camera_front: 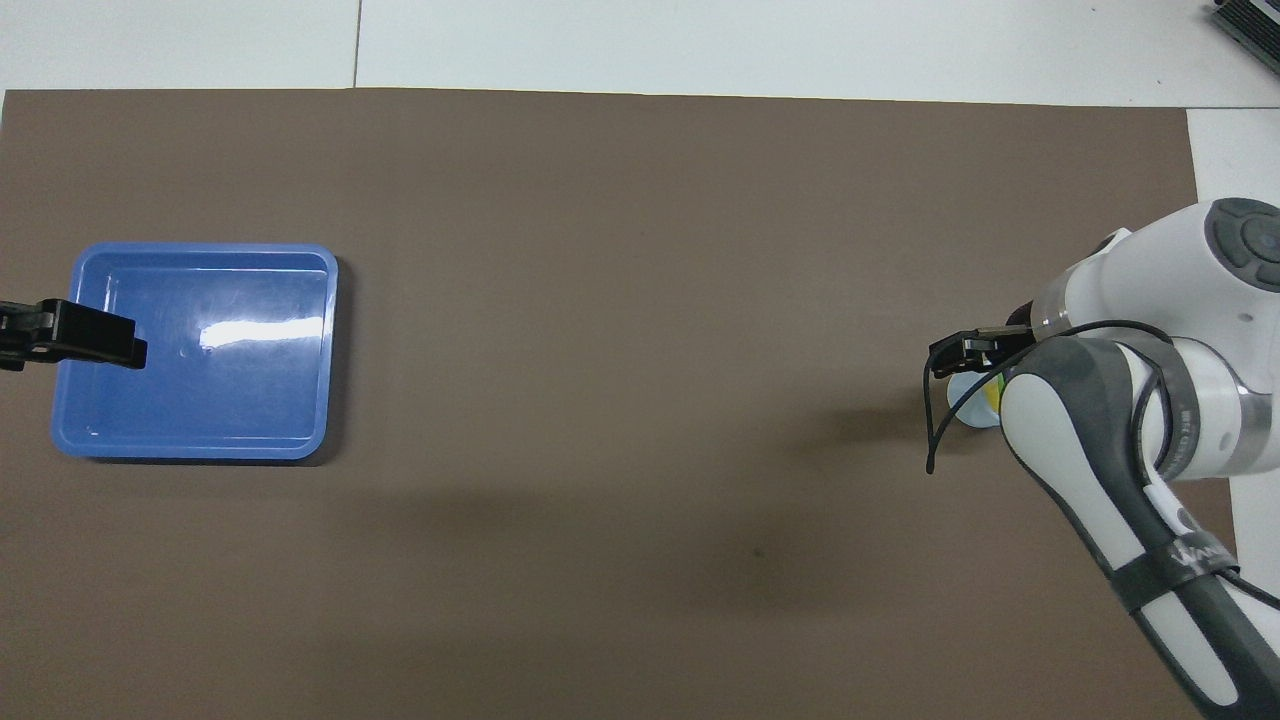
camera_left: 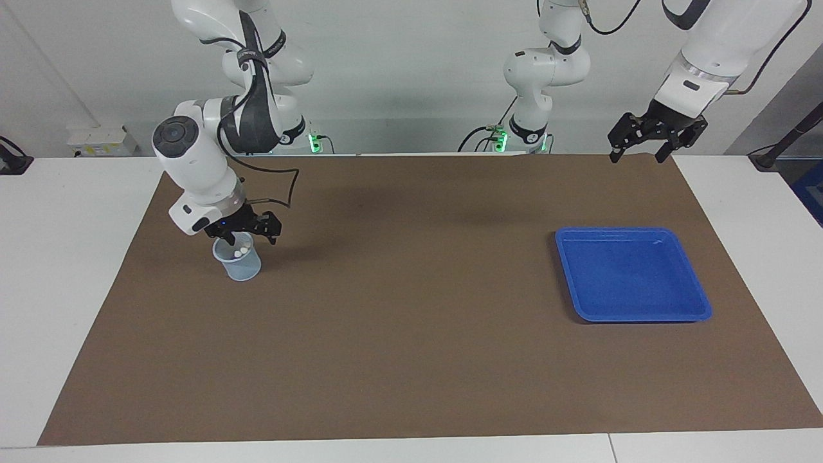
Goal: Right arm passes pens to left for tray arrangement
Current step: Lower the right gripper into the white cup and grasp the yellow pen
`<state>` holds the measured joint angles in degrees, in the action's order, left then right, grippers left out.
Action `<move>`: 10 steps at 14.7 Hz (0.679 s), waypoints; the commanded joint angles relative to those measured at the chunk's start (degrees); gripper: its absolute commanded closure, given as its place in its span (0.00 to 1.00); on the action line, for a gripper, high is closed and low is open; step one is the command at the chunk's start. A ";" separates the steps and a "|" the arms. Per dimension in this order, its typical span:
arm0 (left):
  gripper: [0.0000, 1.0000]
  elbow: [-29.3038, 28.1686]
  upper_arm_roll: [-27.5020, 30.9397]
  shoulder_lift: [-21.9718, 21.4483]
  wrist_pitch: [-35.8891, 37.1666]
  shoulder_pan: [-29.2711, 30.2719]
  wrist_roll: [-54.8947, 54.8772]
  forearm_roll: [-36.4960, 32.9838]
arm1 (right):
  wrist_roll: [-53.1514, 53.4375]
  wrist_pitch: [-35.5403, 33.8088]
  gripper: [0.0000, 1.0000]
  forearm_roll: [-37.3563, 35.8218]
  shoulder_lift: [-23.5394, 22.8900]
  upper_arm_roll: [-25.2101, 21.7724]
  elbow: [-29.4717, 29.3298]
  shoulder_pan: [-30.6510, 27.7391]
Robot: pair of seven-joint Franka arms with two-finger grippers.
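Whitish pen tips [camera_left: 239, 251] in cup [camera_left: 241, 267].

White table [camera_left: 64, 270] carried a brown mat [camera_left: 411, 321]. On the mat: blue tray [camera_left: 697, 302] toward the left arm's end, pale-blue cup [camera_left: 243, 267] toward the right arm's end.

Both views are evenly and brightly lit from above, and focus is sharp from edge to edge. Soft, diffuse shadows spread over the brown mat [camera_left: 411, 321] near the top centre of the facing view and the lower centre of the overhead view. A white glare patch sits on the floor of the blue tray [camera_front: 300, 400] at the overhead view's left. Straight edges show no visible bending.
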<state>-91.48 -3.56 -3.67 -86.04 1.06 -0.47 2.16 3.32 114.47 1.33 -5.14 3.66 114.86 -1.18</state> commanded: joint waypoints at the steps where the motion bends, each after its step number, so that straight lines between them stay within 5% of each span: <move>1: 0.00 1.03 0.48 0.24 0.87 1.30 -0.23 1.09 | 0.64 0.85 0.00 1.13 1.63 0.21 2.47 -1.10; 10: 0.00 1.12 0.05 0.24 -0.36 1.75 -0.32 1.09 | 0.55 0.85 0.31 1.05 1.89 0.21 4.58 -2.86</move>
<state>-91.35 -3.46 -3.67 -86.22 2.69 -0.53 2.55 3.45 114.47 1.33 -4.97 3.31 117.49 -3.07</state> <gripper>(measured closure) 0.000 0.286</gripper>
